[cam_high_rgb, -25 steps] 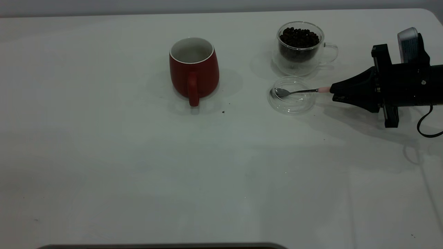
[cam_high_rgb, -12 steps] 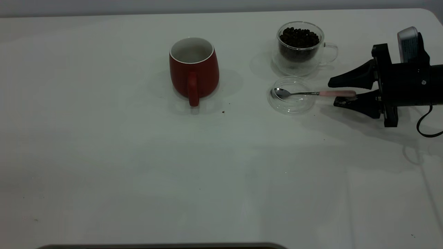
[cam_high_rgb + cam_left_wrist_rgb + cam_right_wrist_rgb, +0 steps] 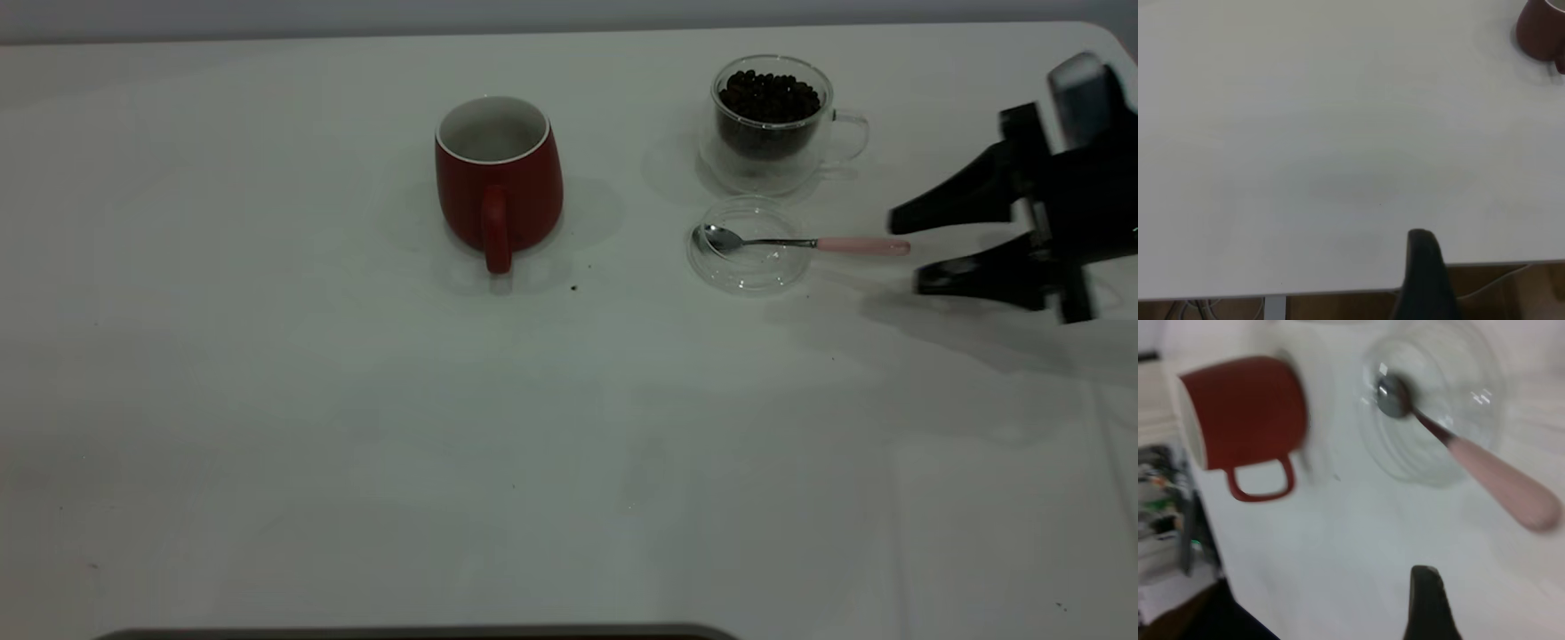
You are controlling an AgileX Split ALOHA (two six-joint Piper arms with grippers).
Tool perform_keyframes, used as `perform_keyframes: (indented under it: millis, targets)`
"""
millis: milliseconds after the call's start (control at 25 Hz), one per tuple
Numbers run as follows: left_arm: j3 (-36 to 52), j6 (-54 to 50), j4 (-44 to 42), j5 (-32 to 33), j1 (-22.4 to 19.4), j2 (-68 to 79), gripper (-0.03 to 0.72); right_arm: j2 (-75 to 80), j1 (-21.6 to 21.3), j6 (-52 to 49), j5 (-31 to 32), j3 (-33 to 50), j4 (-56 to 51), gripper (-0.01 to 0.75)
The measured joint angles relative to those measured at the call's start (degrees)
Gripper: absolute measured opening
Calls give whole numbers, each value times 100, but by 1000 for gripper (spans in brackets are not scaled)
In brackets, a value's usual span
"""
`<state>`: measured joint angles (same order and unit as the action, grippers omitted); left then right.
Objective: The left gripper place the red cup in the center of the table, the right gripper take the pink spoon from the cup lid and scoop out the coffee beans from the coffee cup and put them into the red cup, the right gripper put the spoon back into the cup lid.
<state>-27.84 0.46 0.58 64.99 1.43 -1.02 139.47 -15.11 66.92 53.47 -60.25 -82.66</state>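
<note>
1. Exterior view: the red cup (image 3: 498, 178) is standing upright near the table's (image 3: 267, 427) middle, handle pointing to 6 o'clock, white inside. At its 3 o'clock the coffee cup (image 3: 772, 123) is sitting, a clear double-walled glass full of dark beans. Just at that cup's 6 o'clock the cup lid (image 3: 751, 244), a clear shallow disc, is lying flat with the pink spoon (image 3: 805, 242) across it: bowl inside the lid, pink handle overhanging the rim toward 3 o'clock.

2. Same view: the right gripper (image 3: 925, 249) is hanging at the spoon's 3 o'clock, jaws spread wide and gripping nothing; the handle tip is lying just short of the gap, apart from both fingers. A few stray crumbs are dotting the table near the red cup.

3. Left wrist view: the left arm is sitting parked off the table edge; only one dark finger (image 3: 1423, 277) is showing, so its opening cannot be told. The red cup (image 3: 1540, 32) is peeking in at a far corner.

4. Right wrist view: the spoon's metal bowl (image 3: 1393, 395) is resting inside the lid (image 3: 1451, 420), and the handle (image 3: 1505, 487) is running out over the rim. One finger (image 3: 1428, 607) is visible, clear of the handle. The red cup (image 3: 1245, 413) is sitting beyond.

5. Handling judgement: the spoon is looking light, stiff and thin, with a smooth rounded handle likely to roll or slip; the pink handle's outer half is the sensible hold. The glass lid is looking light and slippery, liable to skid if nudged.
</note>
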Motion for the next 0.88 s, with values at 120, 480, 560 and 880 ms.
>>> perform_keyframes:
  millis: [120, 480, 560, 880]
  targets:
    - [0, 0, 0, 0, 0, 0, 586, -601, -134, -1145, -349, 0, 1225, 538]
    - [0, 0, 0, 0, 0, 0, 586, -3251, 407, -4473, -359, 17, 5031, 538]
    - [0, 0, 0, 0, 0, 0, 586, -3973, 748, -5167, -137, 42, 5837, 538]
    - [0, 0, 0, 0, 0, 0, 586, -6475, 2192, -6127, 980, 381, 7691, 538]
